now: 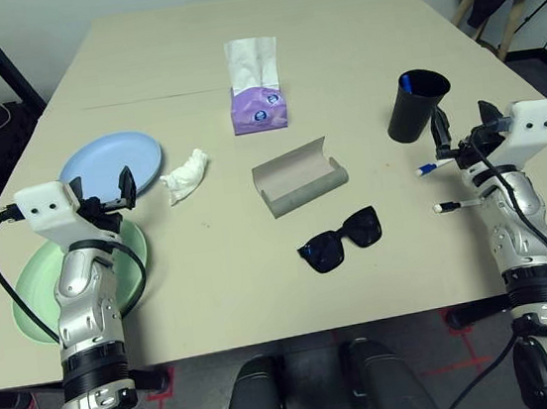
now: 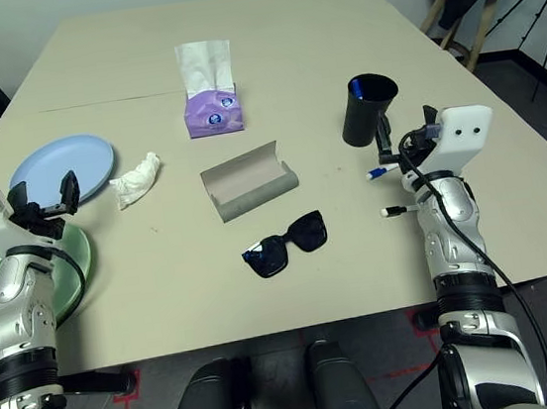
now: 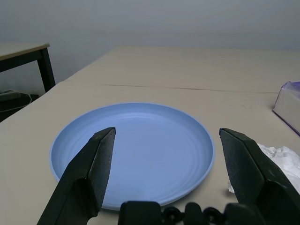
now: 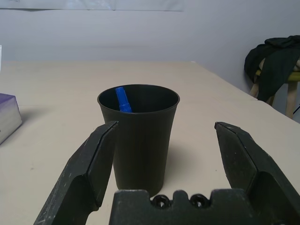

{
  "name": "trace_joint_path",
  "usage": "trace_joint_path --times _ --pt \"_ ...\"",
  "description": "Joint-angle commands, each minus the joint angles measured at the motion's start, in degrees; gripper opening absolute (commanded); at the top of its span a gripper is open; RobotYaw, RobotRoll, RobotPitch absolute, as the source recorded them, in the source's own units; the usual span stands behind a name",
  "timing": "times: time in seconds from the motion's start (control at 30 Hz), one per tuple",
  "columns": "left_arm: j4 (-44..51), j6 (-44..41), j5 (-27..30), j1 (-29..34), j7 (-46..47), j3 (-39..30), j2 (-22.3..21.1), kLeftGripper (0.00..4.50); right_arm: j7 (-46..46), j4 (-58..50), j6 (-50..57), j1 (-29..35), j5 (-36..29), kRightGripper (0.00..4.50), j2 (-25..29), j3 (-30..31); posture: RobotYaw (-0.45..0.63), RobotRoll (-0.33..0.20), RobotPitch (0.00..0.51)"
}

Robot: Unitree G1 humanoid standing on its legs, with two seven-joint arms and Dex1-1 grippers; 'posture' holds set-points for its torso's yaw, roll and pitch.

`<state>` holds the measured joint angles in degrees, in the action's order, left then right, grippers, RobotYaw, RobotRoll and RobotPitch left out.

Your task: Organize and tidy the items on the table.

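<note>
Left gripper (image 3: 167, 130): fingers wide apart, blue plate (image 3: 136, 150) just beyond, likely lined up for stacking! | Right gripper (image 4: 165, 124): fingers wide apart, black cup (image 4: 142, 140) standing beyond, blue pen (image 4: 123, 100) inside, presumably the penholder; loose pens (image 1: 458, 205) beside these fingers

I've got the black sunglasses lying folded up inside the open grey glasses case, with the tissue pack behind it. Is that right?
Not quite: the left eye view shows the black sunglasses outside the grey glasses case, on the table on the robot's side of it. The case is open, with the tissue pack behind it.
</note>
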<state>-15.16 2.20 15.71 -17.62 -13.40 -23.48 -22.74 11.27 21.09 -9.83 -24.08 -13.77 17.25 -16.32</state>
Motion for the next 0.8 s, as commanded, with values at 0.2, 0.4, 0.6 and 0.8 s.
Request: trace_joint_path --times 0.2,0.4,0.6,0.8 --pt "-1.46 0.40 0.17 -0.71 -0.68 0.25 -0.61 4.50 0.00 0.52 0.28 0.28 0.38 4.48 -0.08 0.11 0.06 0.000 0.075" --pt "-1.65 0.43 0.19 -0.94 -0.80 0.30 -0.60 4.50 -0.01 0.47 0.31 0.24 0.51 4.48 -0.20 0.10 0.06 0.000 0.074" --pt "-1.69 0.38 0.15 -1.01 -0.94 0.25 -0.64 4.50 1.01 0.18 0.22 0.38 0.40 4.48 -0.23 0.46 0.06 0.000 0.073" --pt "-1.43 0.11 0.24 -0.79 -1.23 0.23 -0.81 4.50 12.71 0.42 -0.47 1.56 -1.39 4.48 1.58 3.46 0.06 0.000 0.074"
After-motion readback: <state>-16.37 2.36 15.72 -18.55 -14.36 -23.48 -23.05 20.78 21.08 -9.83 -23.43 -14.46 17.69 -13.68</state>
